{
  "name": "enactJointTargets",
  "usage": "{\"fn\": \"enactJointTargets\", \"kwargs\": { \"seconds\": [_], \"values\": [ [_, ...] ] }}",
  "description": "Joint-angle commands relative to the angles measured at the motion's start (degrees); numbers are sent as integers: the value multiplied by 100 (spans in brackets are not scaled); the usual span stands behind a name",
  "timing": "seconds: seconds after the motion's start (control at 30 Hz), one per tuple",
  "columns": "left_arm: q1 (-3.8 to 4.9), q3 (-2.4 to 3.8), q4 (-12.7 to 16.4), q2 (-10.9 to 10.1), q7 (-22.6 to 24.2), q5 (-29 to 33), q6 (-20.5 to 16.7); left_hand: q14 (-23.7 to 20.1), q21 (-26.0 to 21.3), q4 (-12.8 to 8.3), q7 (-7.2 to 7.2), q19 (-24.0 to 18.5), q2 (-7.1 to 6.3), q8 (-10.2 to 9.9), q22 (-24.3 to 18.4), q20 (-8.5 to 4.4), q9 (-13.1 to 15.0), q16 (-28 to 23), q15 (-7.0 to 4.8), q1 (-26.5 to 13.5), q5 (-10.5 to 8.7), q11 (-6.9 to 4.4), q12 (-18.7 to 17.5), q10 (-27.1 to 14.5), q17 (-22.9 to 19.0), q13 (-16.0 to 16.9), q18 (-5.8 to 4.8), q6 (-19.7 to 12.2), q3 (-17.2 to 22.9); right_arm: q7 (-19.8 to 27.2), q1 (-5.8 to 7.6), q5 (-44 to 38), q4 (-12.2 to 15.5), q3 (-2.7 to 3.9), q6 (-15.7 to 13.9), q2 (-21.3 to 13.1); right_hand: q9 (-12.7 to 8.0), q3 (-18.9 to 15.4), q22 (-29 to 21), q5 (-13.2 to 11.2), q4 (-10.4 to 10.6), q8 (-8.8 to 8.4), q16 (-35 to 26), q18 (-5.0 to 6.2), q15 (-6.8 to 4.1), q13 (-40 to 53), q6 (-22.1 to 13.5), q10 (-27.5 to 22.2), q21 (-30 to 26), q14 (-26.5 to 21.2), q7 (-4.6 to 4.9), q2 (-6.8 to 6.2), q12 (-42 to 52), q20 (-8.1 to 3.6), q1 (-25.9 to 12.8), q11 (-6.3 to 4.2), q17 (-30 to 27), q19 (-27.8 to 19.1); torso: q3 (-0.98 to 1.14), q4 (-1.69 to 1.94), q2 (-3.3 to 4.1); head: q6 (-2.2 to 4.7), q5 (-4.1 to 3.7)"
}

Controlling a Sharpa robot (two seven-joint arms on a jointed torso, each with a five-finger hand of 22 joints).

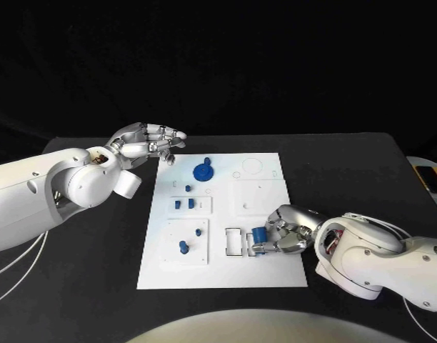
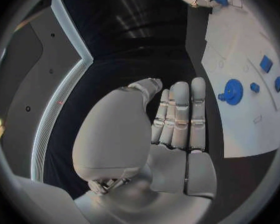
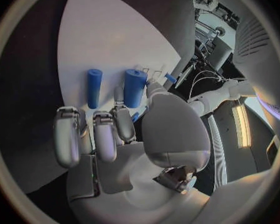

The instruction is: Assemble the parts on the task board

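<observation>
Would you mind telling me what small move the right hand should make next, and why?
Probably lower the right hand a touch to seat the blue cylinder it appears to pinch into the task board, since a second cylinder already lies alongside.

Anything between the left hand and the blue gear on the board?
Nothing visible. The left hand hovers off the board's far left corner, holding nothing, and the blue gear lies just to its right with only bare black table and white board between them.
</observation>
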Motion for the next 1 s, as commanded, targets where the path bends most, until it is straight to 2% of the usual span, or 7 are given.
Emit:
{"fn": "enactJointTargets", "kwargs": {
  "seconds": [0.03,0.2,0.3,0.47,0.53,0.73,1.0],
  "values": [
    [2,3,17,3,6,-28,115,-14,-35,-22,6,13,49,-8,-8,4,-10,-28,18,-17,-3,15,-13,-29,-8,-6,81,-28,-24,-116,-46,-130,-42,-25,-33,43,-10,-41,1168,-23,-5,13,20,-70,-27,14,-20,13,-31,510,-23,77,-10,-39,5,-48,1021,251,-4,-2,-1,3,-3],
    [2,3,22,0,-9,-29,130,-14,-35,-22,6,13,49,-8,-8,4,-10,-28,18,-17,-3,15,-13,-29,-8,-6,81,-28,-24,-135,-55,-212,-81,-25,-44,65,47,-205,1170,234,-21,45,21,-69,-31,36,-53,15,-45,514,-26,198,-23,-45,218,-53,1036,249,-5,-4,-4,9,5],
    [2,3,23,-2,-16,-29,134,-14,-36,-20,5,13,59,-6,-9,4,-10,-27,18,-16,-1,13,-12,-29,-8,-6,81,-28,-20,-145,-57,-272,-101,-25,-38,65,76,-212,1176,380,-97,55,22,-70,-35,50,-73,15,-45,516,-28,270,-35,-51,612,-56,1047,254,-3,-1,-3,10,7],
    [2,3,26,-8,-29,-29,137,-14,-37,-22,4,13,67,-5,-9,3,-10,-27,17,-12,1,12,-11,-29,-8,-6,82,-27,-15,-150,-58,-300,-109,-25,-107,39,42,251,1185,344,-349,8,21,-70,-66,73,-41,12,-49,517,-55,532,-58,-73,1407,-90,1052,257,-3,-3,-1,14,11],
    [2,3,26,-9,-36,-29,142,-14,-37,-22,4,13,67,-5,-9,3,-10,-27,17,-12,1,12,-11,-29,-8,-6,82,-27,-15,-145,-58,-253,-97,-25,-149,23,16,442,1188,421,-358,-12,20,-71,-77,85,1,17,-48,517,-70,572,-62,-83,1501,-105,1052,259,-2,-4,-2,15,14],
    [2,3,26,-13,-67,-30,165,-14,-37,-23,3,14,73,-4,-10,3,-9,-27,17,-8,2,11,-11,-29,-8,-6,82,-26,-11,-88,-32,343,20,-23,-292,-63,-7,843,1206,531,-156,-1,23,-78,-103,137,152,72,-26,521,-112,441,-48,-108,1304,-137,1070,275,-2,-5,-5,16,20],
    [2,2,19,-1,-97,-30,188,-16,-38,-28,2,14,79,-3,-10,3,-10,-28,16,0,4,10,-12,-31,-9,-6,83,-27,-6,-10,162,1289,241,-21,-306,-82,38,1002,1220,591,-25,73,22,-82,-122,161,221,109,-13,523,-135,287,-47,-127,975,-155,1078,286,-12,-7,-9,33,18]
  ]
}}
